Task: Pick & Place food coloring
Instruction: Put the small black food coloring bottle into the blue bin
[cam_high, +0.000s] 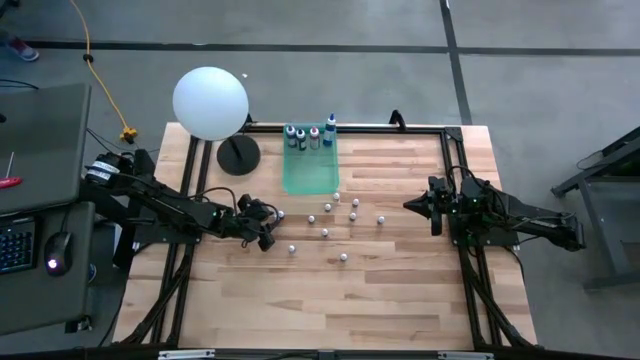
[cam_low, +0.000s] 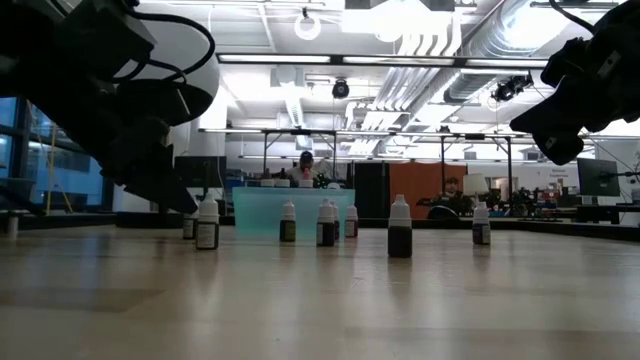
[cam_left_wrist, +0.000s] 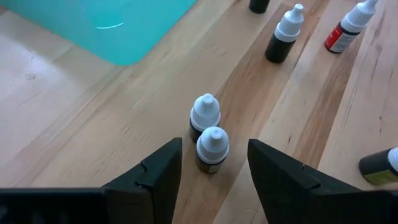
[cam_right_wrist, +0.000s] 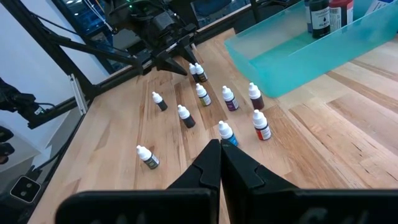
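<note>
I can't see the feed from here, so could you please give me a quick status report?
Left gripper open, straddling two small white-capped bottles. Right gripper shut, parked at table's right. Four bottles in translucent green tray; rest loose on wood.

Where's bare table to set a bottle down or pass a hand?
Free: the near half of the table, below the loose bottles. Crowded: below green tray, to the right of left gripper, whose open fingers straddle two bottles.

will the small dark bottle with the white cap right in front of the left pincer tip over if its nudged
Probably. The small dark white-capped bottle stands upright, tall for its narrow base, between the open fingers of the left pincer, so a nudge near the cap could topple it. A second white-capped bottle stands right against it and would likely get knocked too. It looks light, and its round body may roll.
</note>
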